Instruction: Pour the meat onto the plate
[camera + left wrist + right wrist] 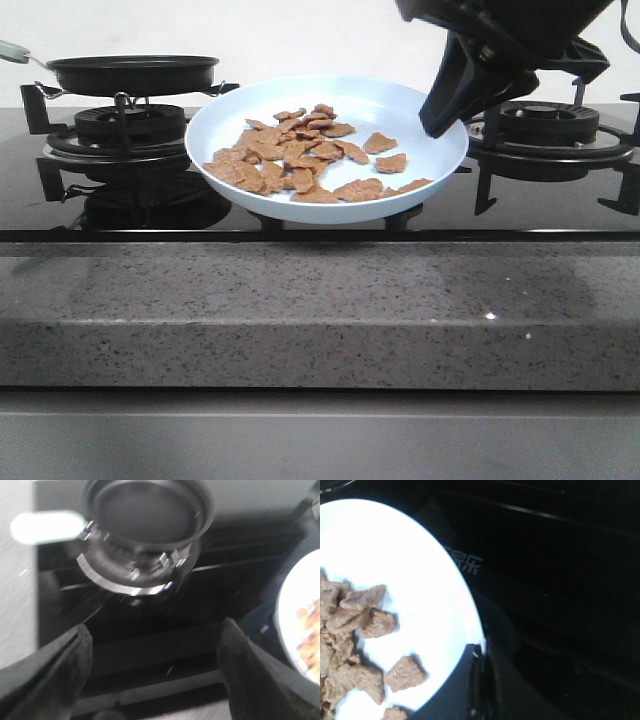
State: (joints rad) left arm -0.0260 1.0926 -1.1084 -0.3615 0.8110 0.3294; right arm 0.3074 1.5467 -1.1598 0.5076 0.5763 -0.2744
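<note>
1. The plate (326,148) sits raised over the middle of the hob, tilted toward the front edge of the worktop, with the meat (300,160) piled on its left and front part
2. The right gripper (440,125) pinches the plate's right rim; the right wrist view shows a finger (476,680) clamped over the edge
3. The left gripper (155,680) is spread wide and holds nothing, hovering in front of the pan (132,73), which rests empty on the left burner
4. The meat already lies on the plate, so the pour looks done
5. Only the right arm holds the plate; the plate lies left of that gripper, so lowering it level is likely what remains
</note>
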